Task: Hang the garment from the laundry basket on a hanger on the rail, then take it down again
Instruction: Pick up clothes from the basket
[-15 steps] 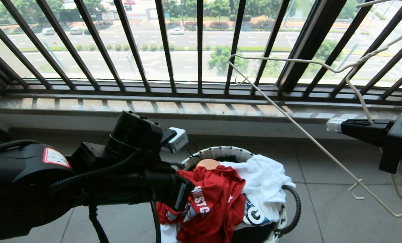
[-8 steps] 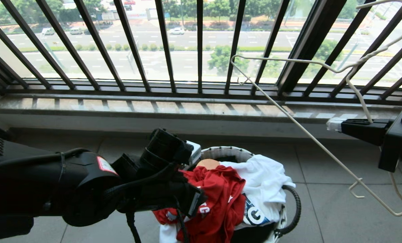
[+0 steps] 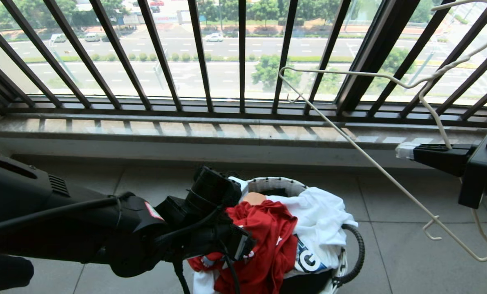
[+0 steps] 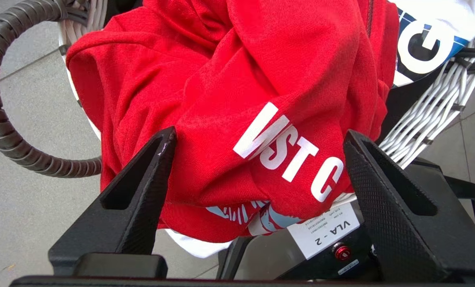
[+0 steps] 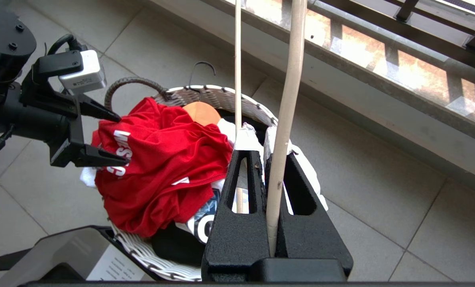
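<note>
head view: the left gripper point(image 3: 243, 245) is largely masked by its own arm. its textured black fingers point(image 4: 381, 187) stand wide, flanking a fold of the red t-shirt point(image 4: 229, 99), soft knit, print partly folded under. the shirt lies heaped in the white woven laundry basket point(image 3: 274, 183) over a white garment point(image 3: 321, 220). the right gripper point(image 5: 265, 159) clamps the thin cream wire hanger point(image 3: 374, 163); its hook is cut off at the frame edge.
</note>
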Controlling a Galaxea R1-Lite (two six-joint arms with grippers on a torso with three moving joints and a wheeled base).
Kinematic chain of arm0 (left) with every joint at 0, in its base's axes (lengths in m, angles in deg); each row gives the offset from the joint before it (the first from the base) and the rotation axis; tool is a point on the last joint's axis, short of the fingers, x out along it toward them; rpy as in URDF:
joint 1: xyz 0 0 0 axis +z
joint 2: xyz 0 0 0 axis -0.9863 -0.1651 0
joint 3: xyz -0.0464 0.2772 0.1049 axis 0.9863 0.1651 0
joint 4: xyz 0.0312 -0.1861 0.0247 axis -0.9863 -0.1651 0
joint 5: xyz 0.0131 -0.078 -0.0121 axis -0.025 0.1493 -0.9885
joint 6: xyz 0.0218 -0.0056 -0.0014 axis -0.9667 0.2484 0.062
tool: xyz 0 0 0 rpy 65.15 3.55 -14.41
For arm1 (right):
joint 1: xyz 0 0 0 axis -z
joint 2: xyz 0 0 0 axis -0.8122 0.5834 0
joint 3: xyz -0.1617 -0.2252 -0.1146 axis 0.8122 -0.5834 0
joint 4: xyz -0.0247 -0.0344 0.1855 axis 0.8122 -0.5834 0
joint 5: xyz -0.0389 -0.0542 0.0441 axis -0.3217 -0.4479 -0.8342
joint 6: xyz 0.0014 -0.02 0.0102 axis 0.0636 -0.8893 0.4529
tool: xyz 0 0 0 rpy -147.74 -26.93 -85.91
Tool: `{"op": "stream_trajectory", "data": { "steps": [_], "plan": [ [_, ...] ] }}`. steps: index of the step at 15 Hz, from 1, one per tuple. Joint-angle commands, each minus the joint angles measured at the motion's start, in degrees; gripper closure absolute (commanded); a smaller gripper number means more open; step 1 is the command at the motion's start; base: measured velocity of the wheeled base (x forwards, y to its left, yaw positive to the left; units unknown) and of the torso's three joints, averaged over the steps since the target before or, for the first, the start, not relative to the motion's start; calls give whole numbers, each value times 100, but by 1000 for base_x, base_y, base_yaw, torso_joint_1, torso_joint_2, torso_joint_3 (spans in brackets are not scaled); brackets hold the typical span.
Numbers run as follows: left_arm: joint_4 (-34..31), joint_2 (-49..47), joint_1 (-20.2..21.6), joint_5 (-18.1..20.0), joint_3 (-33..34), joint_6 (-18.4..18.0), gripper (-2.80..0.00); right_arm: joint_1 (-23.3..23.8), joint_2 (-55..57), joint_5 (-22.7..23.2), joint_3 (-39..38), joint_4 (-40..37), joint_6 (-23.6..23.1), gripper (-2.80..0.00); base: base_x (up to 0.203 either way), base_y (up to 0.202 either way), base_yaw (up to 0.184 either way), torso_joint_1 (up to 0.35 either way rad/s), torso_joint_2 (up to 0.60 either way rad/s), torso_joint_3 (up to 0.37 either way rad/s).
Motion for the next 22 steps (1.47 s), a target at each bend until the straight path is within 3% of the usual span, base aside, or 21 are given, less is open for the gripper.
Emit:
{"op": "stream_trajectory", "data": {
  "steps": [1,2,3,8,12,18,22],
  "plan": [
    [21,-215,1,-40,20,-13,-280,-2,-5,11,1,4,-7,0,0,0,0,0,0,0],
    [26,-219,1,-96,15,-14,-280,-2,-5,11,1,4,2,0,0,0,0,0,0,0],
    [26,-202,1,-153,15,-14,0,15,-5,11,1,4,2,0,0,0,0,0,0,0],
    [20,-32,41,-172,7,-41,0,21,-5,11,1,4,-7,0,0,0,0,0,0,0],
    [-162,207,412,-235,39,-516,0,16,3,11,9,5,-7,0,0,0,0,0,0,0],
    [-1900,1357,1280,-243,-412,-1104,0,24,12,11,18,12,-7,0,0,0,0,0,0,0],
    [-2935,1802,1372,-502,-728,-1171,0,24,23,2,27,4,-7,0,0,0,0,0,0,0]
  ]
}}
